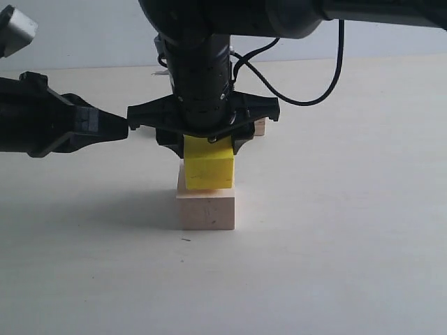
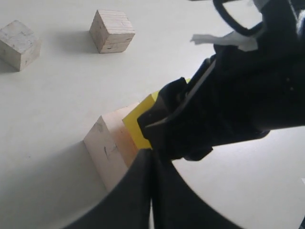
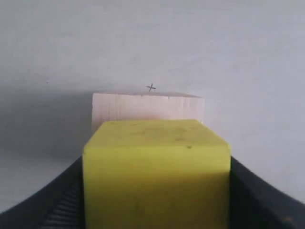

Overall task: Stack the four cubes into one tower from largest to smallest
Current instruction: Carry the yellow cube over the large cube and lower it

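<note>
My right gripper (image 1: 207, 148) comes down from above and is shut on the bright yellow cube (image 1: 208, 169) (image 3: 157, 167). The yellow cube sits at the top face of the pale pinkish largest cube (image 1: 207, 208) (image 3: 147, 106); whether it rests there or hovers just above, I cannot tell. Black fingers (image 3: 59, 210) press both its sides. My left gripper (image 1: 124, 128) (image 2: 151, 160) is shut and empty, level with the right gripper's body and to its left. The tan layered cube (image 2: 112, 31) and the greyish-beige smallest cube (image 2: 18, 44) lie apart on the table.
A corner of the tan cube (image 1: 260, 127) peeks out behind the right gripper. A black cable (image 1: 328, 84) loops from the right arm. A small pen cross (image 3: 151, 87) marks the white table (image 1: 349, 244) beyond the pinkish cube.
</note>
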Robot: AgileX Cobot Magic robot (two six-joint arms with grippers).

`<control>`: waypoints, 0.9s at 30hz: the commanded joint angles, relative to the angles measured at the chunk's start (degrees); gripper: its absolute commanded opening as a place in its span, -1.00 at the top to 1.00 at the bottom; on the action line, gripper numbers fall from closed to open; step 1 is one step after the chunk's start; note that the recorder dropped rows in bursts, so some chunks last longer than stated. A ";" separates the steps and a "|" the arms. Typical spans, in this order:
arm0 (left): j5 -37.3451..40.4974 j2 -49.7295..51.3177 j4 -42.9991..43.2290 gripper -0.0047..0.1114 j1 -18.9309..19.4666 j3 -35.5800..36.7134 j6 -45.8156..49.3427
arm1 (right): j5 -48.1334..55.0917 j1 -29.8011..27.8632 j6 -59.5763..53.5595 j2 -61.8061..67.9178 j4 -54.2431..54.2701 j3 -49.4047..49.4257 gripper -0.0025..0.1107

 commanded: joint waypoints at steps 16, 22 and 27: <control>2.15 -0.50 -1.03 0.92 -0.08 0.04 -0.01 | -3.10 0.11 0.95 1.35 -0.25 -0.37 0.96; 2.28 -0.50 -1.03 0.92 -0.08 0.04 0.11 | -2.99 0.11 1.08 1.35 -0.46 -0.37 0.96; 2.42 -0.50 -1.03 0.92 -0.08 0.04 0.11 | -2.99 0.11 1.50 1.35 -0.94 -0.37 0.83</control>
